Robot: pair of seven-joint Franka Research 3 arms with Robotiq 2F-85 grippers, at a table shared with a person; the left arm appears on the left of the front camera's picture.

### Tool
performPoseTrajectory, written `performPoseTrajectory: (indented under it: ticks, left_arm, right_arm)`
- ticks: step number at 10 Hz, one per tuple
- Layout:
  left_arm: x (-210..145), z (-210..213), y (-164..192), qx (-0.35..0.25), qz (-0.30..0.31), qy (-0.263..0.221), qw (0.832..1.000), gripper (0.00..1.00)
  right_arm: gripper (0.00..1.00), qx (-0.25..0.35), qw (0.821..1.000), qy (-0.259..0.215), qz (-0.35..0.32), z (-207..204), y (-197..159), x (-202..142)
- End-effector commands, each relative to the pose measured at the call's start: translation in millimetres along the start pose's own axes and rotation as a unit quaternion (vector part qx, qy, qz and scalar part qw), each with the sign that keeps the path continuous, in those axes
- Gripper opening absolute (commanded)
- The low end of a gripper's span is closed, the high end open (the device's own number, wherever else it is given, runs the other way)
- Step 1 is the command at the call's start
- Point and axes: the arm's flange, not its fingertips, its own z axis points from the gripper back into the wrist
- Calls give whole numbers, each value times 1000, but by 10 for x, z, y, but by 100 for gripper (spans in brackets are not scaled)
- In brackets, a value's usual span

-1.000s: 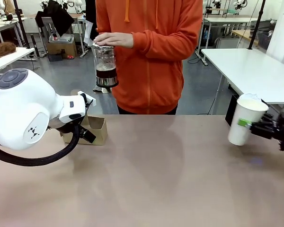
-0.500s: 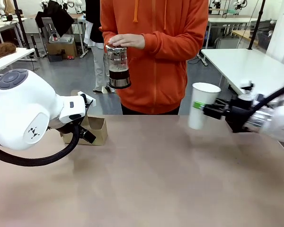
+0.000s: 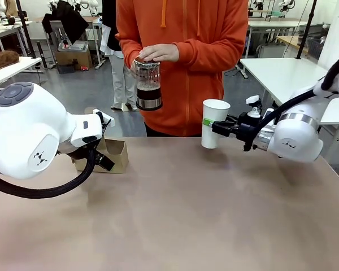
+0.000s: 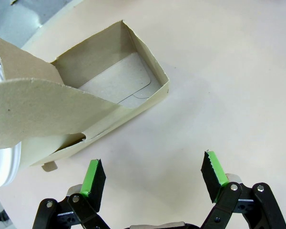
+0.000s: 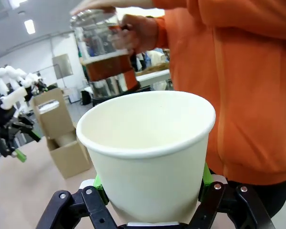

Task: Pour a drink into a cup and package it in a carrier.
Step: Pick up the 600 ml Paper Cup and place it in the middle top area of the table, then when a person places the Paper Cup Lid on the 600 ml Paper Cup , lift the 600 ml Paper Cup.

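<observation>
A person in an orange hoodie stands at the far side and holds the glass jug (image 3: 148, 84) of amber-brown drink (image 5: 106, 67) by its handle, the other hand on its lid. My right gripper (image 3: 210, 123) is shut on the tall white paper cup (image 3: 214, 123), which it holds upright above the table's far edge, to the right of and below the jug. From the right wrist, the cup (image 5: 148, 152) looks empty. The brown cardboard carrier (image 3: 116, 155) stands at the far left, partly behind my left arm. My left gripper (image 4: 155, 174) hangs open beside the carrier (image 4: 109, 90), its fingers empty.
A shorter white cup (image 4: 2, 162) sits in the carrier's other slot, behind the handle panel. The brown tabletop (image 3: 186, 214) spreads bare across the middle and front. A white table (image 3: 294, 79) stands behind on the right.
My right arm has swung the cup leftward from the right edge to the middle far side. The person has brought the jug right and lower, nearer the cup. The left arm has stayed still.
</observation>
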Motion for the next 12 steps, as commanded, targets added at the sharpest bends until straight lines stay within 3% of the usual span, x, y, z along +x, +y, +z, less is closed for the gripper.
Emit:
performPoseTrajectory:
  ticks: [1,12]
  left_arm:
    - [0,3,-1,0,0,0,1000,100]
    - [0,3,-1,0,0,0,1000,100]
  right_arm:
    - [80,-30,999,2,20,-100,-45,-42]
    - [80,-8,1000,7,8,-36,-81,-78]
